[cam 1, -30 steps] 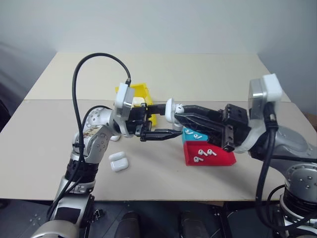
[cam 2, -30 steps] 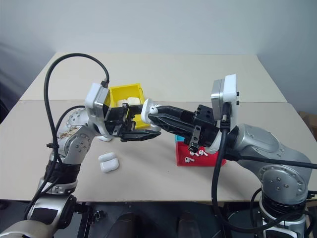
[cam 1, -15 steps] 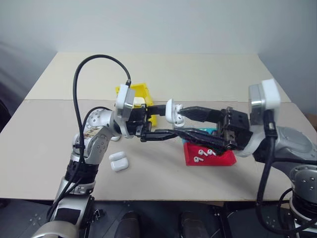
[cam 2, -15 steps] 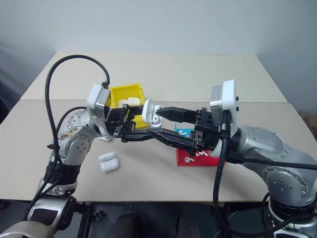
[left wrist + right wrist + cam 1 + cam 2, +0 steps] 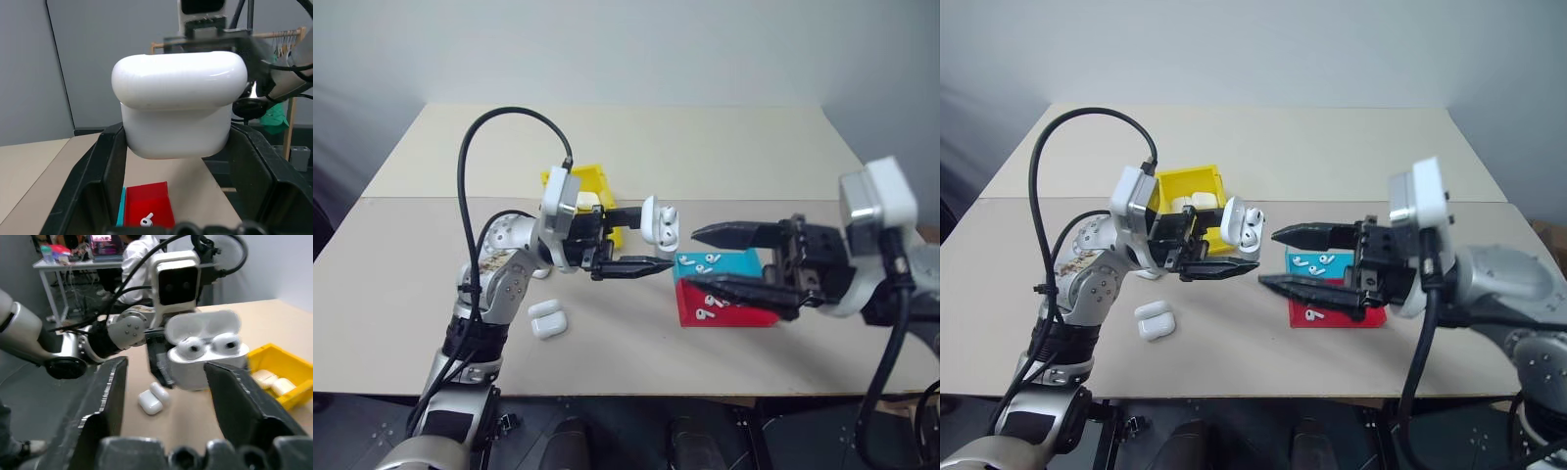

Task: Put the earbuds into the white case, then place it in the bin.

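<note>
Table (image 5: 705, 147): I see no shift in it.
Bin (image 5: 1178, 186): yellow, behind my left arm, cases already inside.
Right gripper (image 5: 713, 259): has pulled back from the case; jaws apart, empty.
Left gripper (image 5: 651, 245): pinches the case low, held above the table.
Case (image 5: 658, 221): lid open.
Earbuds (image 5: 210, 344): both now seated. I judge loading done; closing the lid and binning remain.

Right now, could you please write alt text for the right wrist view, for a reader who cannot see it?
An open white case with two earbuds seated inside is held up by the left end effector, framed between the right end effector's two open black fingers. Behind are a closed case on the table and a yellow bin holding more cases.
</note>
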